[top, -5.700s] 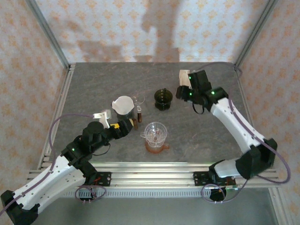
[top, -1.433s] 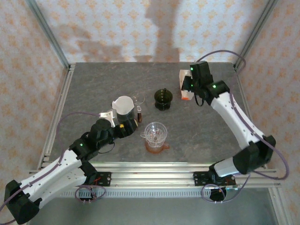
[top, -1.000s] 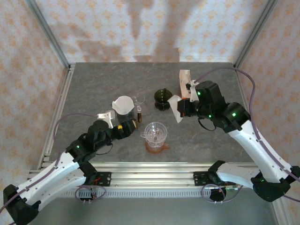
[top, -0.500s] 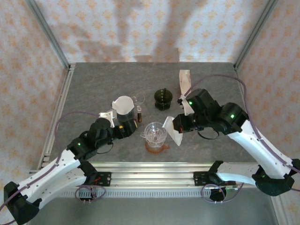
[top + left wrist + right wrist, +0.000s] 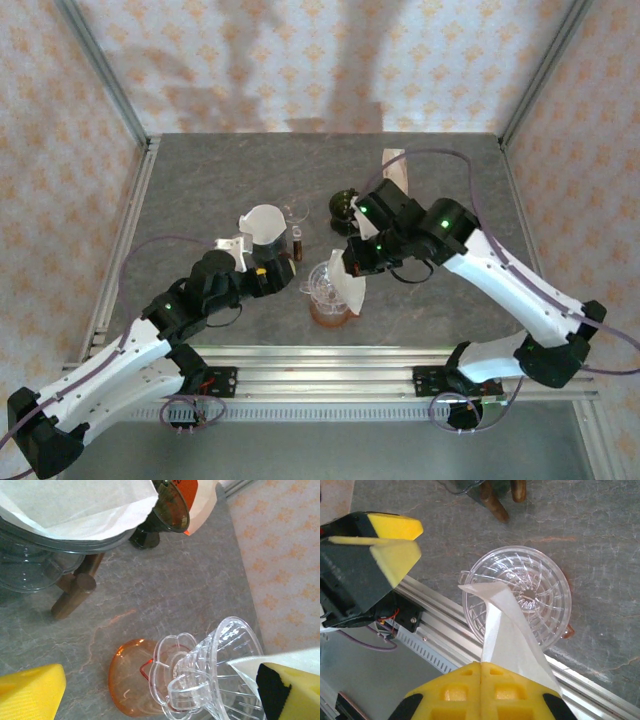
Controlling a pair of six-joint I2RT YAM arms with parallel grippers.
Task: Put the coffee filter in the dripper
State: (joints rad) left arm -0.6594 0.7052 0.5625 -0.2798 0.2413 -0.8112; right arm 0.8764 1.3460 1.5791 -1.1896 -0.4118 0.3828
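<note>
Right claw (image 5: 481, 666), pinching filter (image 5: 507, 625), came over dripper (image 5: 535, 575) | left claw (image 5: 275, 270) stood spread beside it | filter was not yet seated.

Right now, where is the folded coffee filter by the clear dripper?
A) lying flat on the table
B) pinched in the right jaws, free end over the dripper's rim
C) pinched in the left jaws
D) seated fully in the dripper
B: the right wrist view shows the coffee filter clamped between the shut right jaws, its free corner reaching over the rim of the clear dripper, not seated in it.
</note>
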